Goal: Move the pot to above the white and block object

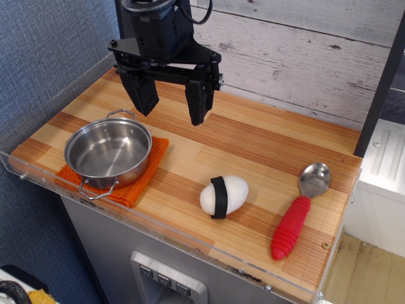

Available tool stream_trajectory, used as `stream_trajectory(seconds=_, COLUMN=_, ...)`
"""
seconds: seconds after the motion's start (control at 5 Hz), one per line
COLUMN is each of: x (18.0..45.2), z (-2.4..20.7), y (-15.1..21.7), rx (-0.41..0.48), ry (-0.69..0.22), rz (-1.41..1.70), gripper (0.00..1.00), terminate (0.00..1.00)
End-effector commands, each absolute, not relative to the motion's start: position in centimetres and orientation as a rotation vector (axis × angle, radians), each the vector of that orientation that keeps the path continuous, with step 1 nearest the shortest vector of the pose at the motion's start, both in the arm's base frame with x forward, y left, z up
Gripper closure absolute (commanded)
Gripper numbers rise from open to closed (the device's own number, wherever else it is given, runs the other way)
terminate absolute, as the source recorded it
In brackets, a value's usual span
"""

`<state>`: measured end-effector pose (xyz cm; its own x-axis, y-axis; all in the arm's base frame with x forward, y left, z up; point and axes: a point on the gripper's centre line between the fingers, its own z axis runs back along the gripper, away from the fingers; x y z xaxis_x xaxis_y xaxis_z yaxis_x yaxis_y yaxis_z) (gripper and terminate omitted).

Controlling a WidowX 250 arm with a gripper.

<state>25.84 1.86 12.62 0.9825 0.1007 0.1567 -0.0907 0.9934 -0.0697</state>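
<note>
The shiny steel pot point(107, 152) with two wire loop handles sits on an orange cloth point(136, 180) at the left front of the wooden table. The white egg-shaped object with a black band point(224, 196) lies near the table's front middle, to the right of the pot. My gripper point(171, 106) hangs above the table behind the pot, a little to its right. It is open and empty, with both black fingers pointing down.
A spoon with a red handle point(292, 227) and metal bowl lies at the front right. A clear plastic rim point(38, 180) runs along the table's right and front edges. A plank wall point(304, 50) stands behind.
</note>
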Motion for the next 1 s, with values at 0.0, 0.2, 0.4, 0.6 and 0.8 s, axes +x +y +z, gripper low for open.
stream_trajectory(seconds=0.0, x=25.8, z=12.6, y=1.9, rx=-0.062, ry=-0.161, rz=0.096, gripper=0.00, terminate=0.00)
stream_trajectory(seconds=0.2, x=25.0, z=12.5, y=3.6, rx=-0.058, ry=-0.166, rz=0.108, gripper=0.00, terminate=0.00)
stream_trajectory(seconds=0.4, x=23.9, z=11.4, y=6.2, rx=-0.053, ry=-0.159, rz=0.134, gripper=0.00, terminate=0.00)
stream_trajectory(seconds=0.6, x=23.9, z=9.2, y=7.9, rx=-0.042, ry=-0.160, rz=0.154, gripper=0.00, terminate=0.00)
stream_trajectory(seconds=0.8, x=25.0, z=6.6, y=7.3, rx=-0.050, ry=-0.179, rz=0.145, gripper=0.00, terminate=0.00)
